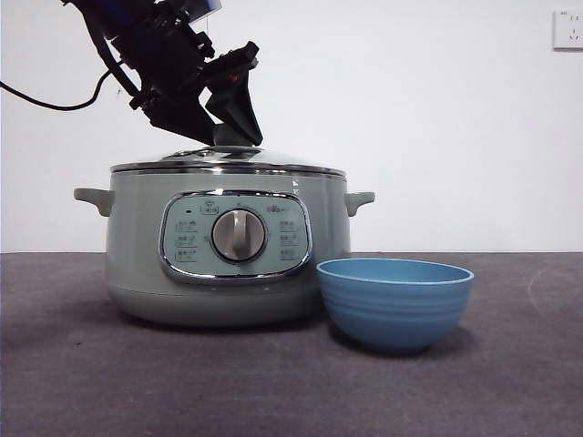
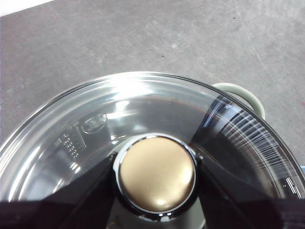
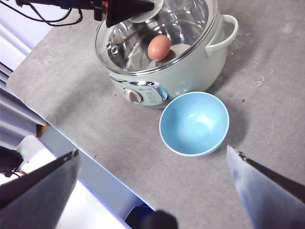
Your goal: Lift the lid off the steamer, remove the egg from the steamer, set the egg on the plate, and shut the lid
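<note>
Nearest to me on the grey counter (image 1: 273, 382) sits the plate, a small blue bowl with faint ridges, upright and holding nothing that I can see from above. It stands just beside the steamer (image 1: 228, 246), in front of it and off to the side of the control panel, with its rim close to the pot's wall; I cannot tell whether the two touch. The steamer's chrome-framed panel and silver dial (image 1: 239, 235) face the front camera, and a small handle sticks out on each side. The lid (image 1: 228, 160) rests closed on the steamer's rim, level, with its steel edge seated all round. Through the glass I can see the egg (image 3: 159, 47), brown, lying inside the pot on a pale round patch. My left gripper (image 1: 230, 127) comes down from above at a slant and sits at the lid's knob (image 2: 157, 173); in its wrist view the two black jaws stand one on each side of the knob, pressed against it, so it is pinching the knob. My right gripper (image 3: 152, 191) hangs high above the counter, well apart from everything, its jaws spread wide and holding nothing.
</note>
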